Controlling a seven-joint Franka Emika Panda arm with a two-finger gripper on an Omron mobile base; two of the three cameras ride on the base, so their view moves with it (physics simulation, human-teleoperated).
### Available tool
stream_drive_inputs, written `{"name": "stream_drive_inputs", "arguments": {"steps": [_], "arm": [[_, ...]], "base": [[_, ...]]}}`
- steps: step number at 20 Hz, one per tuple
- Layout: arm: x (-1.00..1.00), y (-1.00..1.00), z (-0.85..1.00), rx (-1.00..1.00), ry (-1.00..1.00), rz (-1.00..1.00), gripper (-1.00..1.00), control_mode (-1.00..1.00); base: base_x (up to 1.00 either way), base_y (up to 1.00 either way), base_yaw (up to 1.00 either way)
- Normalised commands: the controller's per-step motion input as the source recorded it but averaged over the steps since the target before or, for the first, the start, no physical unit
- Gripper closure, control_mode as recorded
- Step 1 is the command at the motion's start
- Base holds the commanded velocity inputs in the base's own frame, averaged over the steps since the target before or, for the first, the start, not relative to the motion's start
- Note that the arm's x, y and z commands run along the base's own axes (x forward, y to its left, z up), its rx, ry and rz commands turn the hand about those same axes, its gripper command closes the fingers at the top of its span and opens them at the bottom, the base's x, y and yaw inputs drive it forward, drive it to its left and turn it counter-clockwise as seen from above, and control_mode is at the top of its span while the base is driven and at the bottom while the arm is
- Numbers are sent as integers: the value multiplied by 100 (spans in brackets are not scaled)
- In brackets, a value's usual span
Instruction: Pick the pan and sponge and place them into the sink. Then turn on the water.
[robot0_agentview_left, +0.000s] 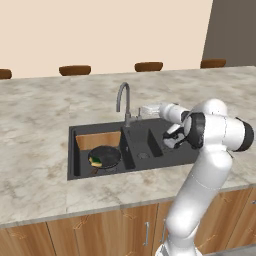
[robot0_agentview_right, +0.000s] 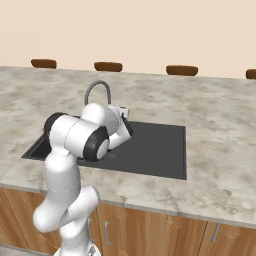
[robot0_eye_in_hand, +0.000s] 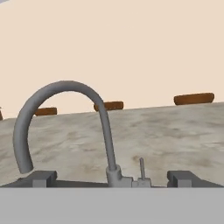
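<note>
Left base view: the sink (robot0_agentview_left: 80, 134) sits black in the marble counter (robot0_agentview_left: 35, 115), with the pan (robot0_agentview_left: 106, 156) in its left basin and the sponge (robot0_agentview_left: 95, 161) lying inside the pan. No water falls from the faucet (robot0_agentview_left: 123, 100). In the hand view the gripper (robot0_eye_in_hand: 112, 178) stands spread and empty, facing the small lever (robot0_eye_in_hand: 142, 167) beside the faucet's base. That lever looks stiff, thin and smooth; push its upper end.
</note>
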Motion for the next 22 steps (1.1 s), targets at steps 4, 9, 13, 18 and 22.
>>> {"name": "stream_drive_inputs", "arguments": {"steps": [4, 9, 13, 18, 22], "arm": [[21, 0, -9, 1, -4, 1, -100, -100], [16, -3, -19, 0, -5, 1, -100, -100], [7, -3, -29, 0, -11, 5, -100, -100], [13, 0, -39, 0, -11, 9, -100, -100], [17, -4, -47, 0, -2, 7, -100, -100]], "base": [[0, 0, 0], [0, 0, 0], [0, 0, 0], [0, 0, 0], [0, 0, 0]]}}
